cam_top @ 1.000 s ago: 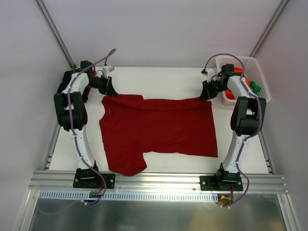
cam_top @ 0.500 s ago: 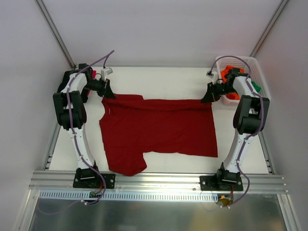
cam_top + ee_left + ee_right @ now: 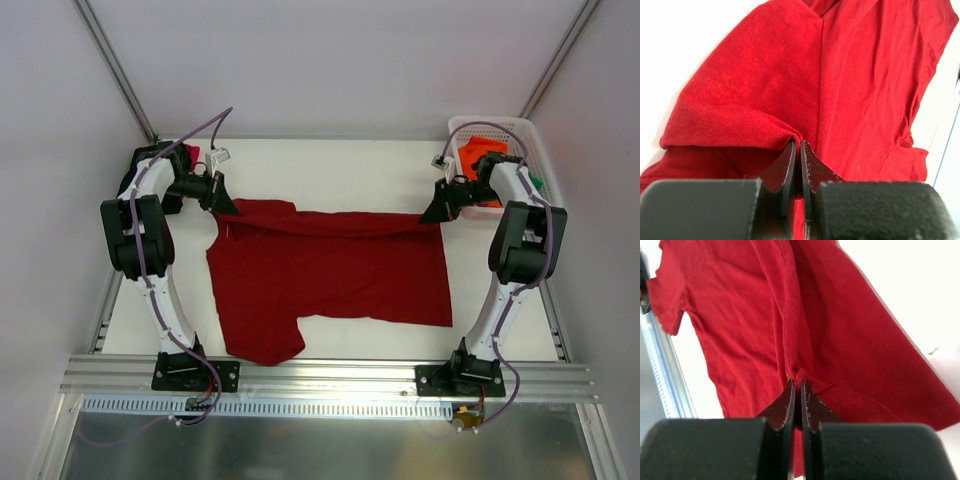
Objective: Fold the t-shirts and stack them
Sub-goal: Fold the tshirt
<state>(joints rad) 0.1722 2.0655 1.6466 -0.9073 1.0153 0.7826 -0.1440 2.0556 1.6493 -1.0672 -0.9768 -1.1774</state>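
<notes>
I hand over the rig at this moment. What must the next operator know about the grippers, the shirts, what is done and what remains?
The left gripper is shut on the far left corner of the dark red t-shirt.
The right gripper is shut on its far right corner.
The shirt lies spread on the table, far edge pinched up between the grippers.
An orange t-shirt and a green t-shirt wait in the white basket.
Done: shirt laid out and gripped.
Left: every fold, then the stacking.

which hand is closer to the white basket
Right. The right hand pinches the dark red t-shirt's far corner just left of the white basket; the left hand grips the other far corner, far off to the left.
</notes>
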